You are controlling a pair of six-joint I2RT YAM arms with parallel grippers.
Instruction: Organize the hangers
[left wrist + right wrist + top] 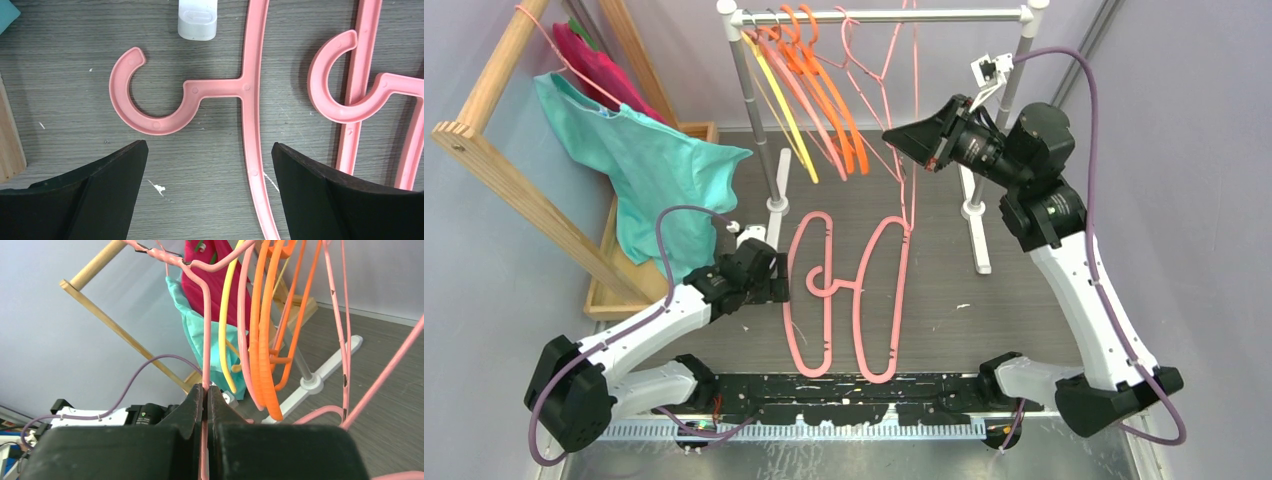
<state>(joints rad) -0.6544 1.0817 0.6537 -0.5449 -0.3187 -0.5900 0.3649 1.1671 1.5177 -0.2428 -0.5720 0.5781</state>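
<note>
Hangers of thin yellow, orange and pink plastic [809, 100] hang on the white metal rail [944, 15]. Two more pink hangers [861, 283] lie on the bench [1024, 300], one's hook crossing the other's arm, so lifting one may drag its neighbour.

Left wrist: the left pincer [209, 150] stands wide open and empty, a pink hook [150, 120] just ahead of it.

Right wrist: the right pincer [206, 392] is clamped tight on a thin pink hanger [206, 350]. So narrow a grip may let it swivel and snag the orange hangers [260, 340] beside it.

You have two pink hangers [252, 125] flat on the table [964, 300], and at the rail [964, 14] one yellow hanger [222, 340], at least two orange hangers [264, 365] and three more pink.
</note>
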